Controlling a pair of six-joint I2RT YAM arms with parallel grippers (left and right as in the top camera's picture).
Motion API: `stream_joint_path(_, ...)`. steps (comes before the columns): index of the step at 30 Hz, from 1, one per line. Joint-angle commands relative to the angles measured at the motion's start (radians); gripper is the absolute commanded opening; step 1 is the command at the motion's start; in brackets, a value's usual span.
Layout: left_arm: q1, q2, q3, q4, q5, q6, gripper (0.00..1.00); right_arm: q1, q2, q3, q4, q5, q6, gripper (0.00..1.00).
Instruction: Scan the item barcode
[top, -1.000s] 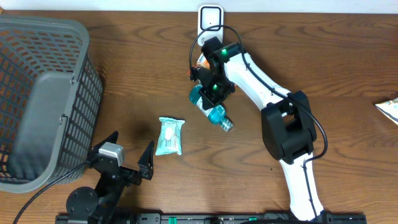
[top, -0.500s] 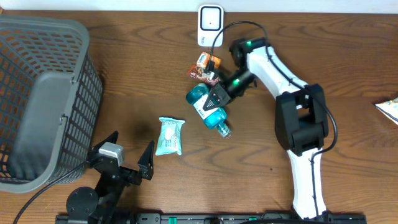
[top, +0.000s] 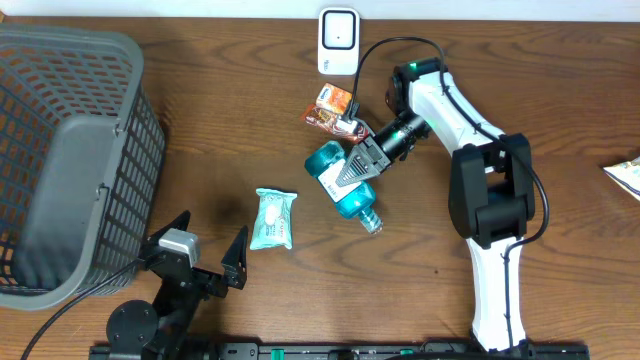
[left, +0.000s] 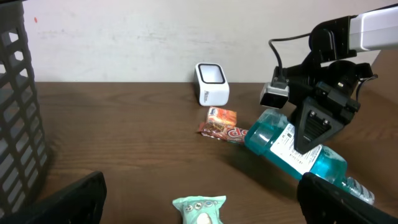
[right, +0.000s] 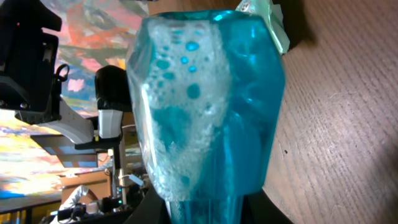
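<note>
Overhead, a dark wooden table (top: 200, 120) fills the view, with a grey plastic mesh basket (top: 100, 130) taking up its left end. The white right arm (top: 480, 200) reaches from the near edge up the right side, then bends back toward the middle of the table. The black left arm (top: 170, 290) sits low at the near-left edge beside the basket. The left gripper (top: 215, 223) has its two dark fingers spread wide with nothing between them, pointing toward the middle of the table.

The blue bottle (top: 352, 203), the item for scanning, is held tilted near the table's centre with foamy blue liquid inside and a white label along its side. The right gripper (top: 358, 165) is clamped on the bottle's body at the label, and the right wrist camera is filled by the blue plastic. The left wrist view shows the bottle's cap (left: 360, 186) end lower and toward the right. The bottle hangs above the wood.

A pale green wipes packet (top: 272, 218) lies flat to the left of the bottle, apart from it and just ahead of the left gripper. The white scanner (top: 339, 40) stands at the far edge, well apart from the bottle. Between the scanner and the bottle lie two small snack packets (top: 330, 108), orange and brown, just beside the right gripper.
</note>
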Motion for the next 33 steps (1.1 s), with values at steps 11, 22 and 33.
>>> stream_joint_path(11,-0.004,-0.003,-0.001,0.002,0.013,-0.013,0.98,0.113,-0.617,-0.555,0.000,-0.248,-0.130,0.01)
stream_joint_path(22,-0.004,-0.003,-0.001,0.002,0.013,-0.013,0.98,0.113,-0.666,-0.682,0.028,-0.290,-0.132,0.01)
stream_joint_path(33,-0.004,-0.003,-0.001,0.002,0.013,-0.013,0.98,0.113,-0.665,-0.682,0.774,0.235,0.439,0.01)
